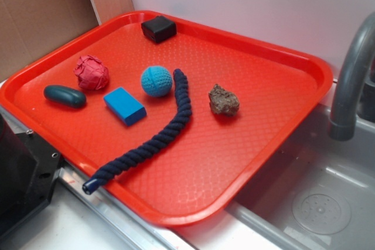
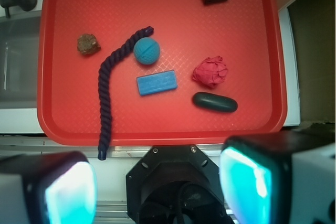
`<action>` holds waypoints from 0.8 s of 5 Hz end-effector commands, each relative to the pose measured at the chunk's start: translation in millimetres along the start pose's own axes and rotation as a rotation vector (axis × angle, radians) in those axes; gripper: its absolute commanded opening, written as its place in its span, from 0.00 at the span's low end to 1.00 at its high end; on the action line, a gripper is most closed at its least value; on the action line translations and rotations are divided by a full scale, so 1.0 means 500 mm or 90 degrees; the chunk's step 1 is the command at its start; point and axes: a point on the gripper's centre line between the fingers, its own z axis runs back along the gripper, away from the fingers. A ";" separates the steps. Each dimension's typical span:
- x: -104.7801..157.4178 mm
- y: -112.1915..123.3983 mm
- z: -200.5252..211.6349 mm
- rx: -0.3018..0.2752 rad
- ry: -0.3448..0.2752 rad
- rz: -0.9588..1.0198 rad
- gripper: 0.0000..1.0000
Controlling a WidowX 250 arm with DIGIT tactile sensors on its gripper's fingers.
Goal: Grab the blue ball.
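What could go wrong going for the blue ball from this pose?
1. The navy rope lies right against the blue ball; a finger coming down on that side could catch the rope or push the ball away.
2. The blue block sits close beside the ball and shares its colour, so a mis-target is possible.
3. The gripper stands open off the tray; a round ball may roll if nudged.

No readable text, labels or numbers.
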 end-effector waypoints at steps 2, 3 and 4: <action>0.063 0.054 -0.085 0.005 0.067 -0.048 1.00; 0.124 0.055 -0.197 -0.028 0.103 -0.204 1.00; 0.174 0.047 -0.254 -0.036 0.068 -0.282 1.00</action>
